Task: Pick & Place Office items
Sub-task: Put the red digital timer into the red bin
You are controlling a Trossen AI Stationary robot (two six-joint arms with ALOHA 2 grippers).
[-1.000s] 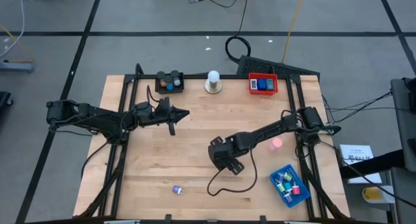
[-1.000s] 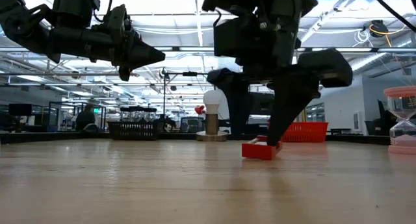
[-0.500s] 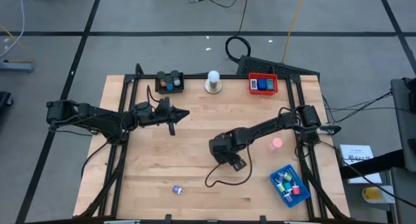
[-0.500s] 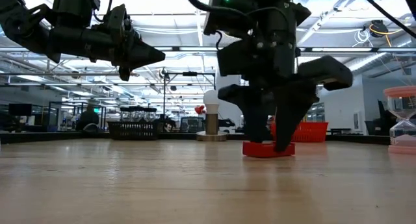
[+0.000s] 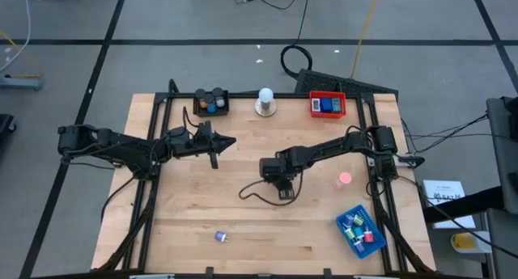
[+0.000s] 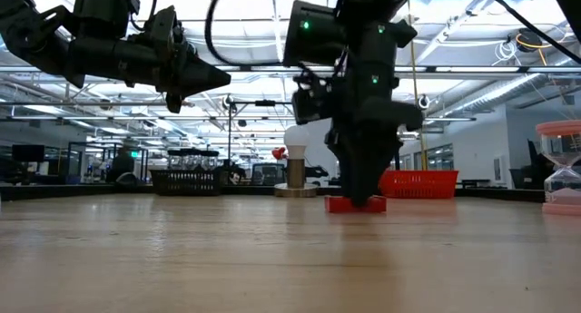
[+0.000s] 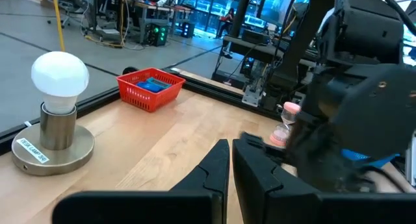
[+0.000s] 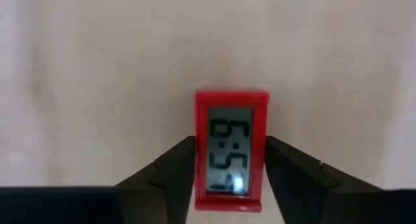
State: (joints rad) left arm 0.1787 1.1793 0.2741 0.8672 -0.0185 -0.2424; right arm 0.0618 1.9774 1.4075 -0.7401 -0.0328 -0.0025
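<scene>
My right pincer (image 8: 229, 160) grips the small red clock (image 8: 231, 147) by its long sides at mid-table (image 5: 202, 222); looks light, rigid, slick plastic, so squeeze the frame edges, while my left pincer (image 5: 229, 141) waits closed far-left.

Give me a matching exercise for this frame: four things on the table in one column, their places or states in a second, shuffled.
Things:
1. red clock
2. red tray
3. blue tray
4. black tray

Places or states:
A. far edge, left of the lamp
B. near right corner, holding small clips
C. flat on the wood between the right gripper's jaws
D. far edge, right of the lamp, a blue item inside

Pairs: 1-C, 2-D, 3-B, 4-A
</scene>
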